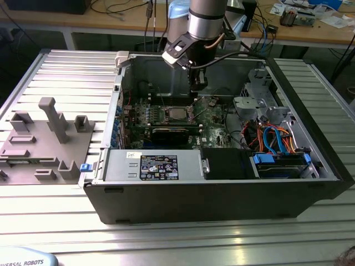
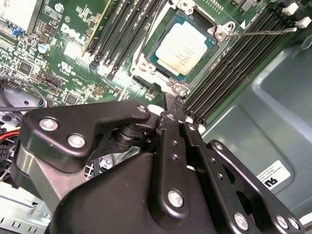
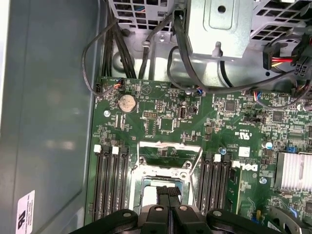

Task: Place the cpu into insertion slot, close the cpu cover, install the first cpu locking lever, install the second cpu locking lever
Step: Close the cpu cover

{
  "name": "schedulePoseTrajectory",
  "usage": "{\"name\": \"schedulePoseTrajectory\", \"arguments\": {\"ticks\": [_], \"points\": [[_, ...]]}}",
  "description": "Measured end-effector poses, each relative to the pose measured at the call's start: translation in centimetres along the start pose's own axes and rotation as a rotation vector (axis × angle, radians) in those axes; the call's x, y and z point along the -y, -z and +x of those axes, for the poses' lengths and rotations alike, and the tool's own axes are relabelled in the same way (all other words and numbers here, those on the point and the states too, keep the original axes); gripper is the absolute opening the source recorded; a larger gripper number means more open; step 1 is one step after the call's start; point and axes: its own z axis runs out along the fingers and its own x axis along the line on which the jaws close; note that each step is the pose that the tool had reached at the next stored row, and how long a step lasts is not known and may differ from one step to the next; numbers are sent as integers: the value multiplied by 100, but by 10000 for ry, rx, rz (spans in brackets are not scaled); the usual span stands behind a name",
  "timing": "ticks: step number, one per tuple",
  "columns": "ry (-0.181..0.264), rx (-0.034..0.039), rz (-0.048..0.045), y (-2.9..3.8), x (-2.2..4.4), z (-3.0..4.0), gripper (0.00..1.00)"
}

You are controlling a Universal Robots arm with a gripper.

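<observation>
The cpu [image 2: 184, 47], a silvery square chip, lies in the insertion slot [image 3: 163, 171] on the green board, and from outside the cpu [image 1: 176, 113] shows near the case's middle. The cpu cover [image 2: 219, 31] stands open beside it as a thin metal frame. One thin locking lever [image 2: 258, 32] sticks out sideways over the memory slots; another lever [image 2: 146, 36] slants across the slots on the opposite side. My gripper [image 2: 174, 100] hangs just above a corner of the socket, its black fingers pressed together with nothing seen between them. The gripper [image 3: 169, 191] covers part of the socket, and the gripper [image 1: 192, 110] stands just beside the chip.
Long black memory slots [image 3: 109, 180] flank the socket on both sides. A finned heat sink [image 3: 295, 170], loose cables [image 3: 146, 48] and a drive cage [image 1: 258, 91] crowd the board's edges. The case wall [image 2: 273, 112] rises close by. A grey parts fixture [image 1: 44, 138] sits outside.
</observation>
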Motion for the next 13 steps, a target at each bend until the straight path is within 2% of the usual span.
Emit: {"name": "schedulePoseTrajectory", "arguments": {"ticks": [13], "points": [[0, 1, 1, 1, -90, -8, 11]]}}
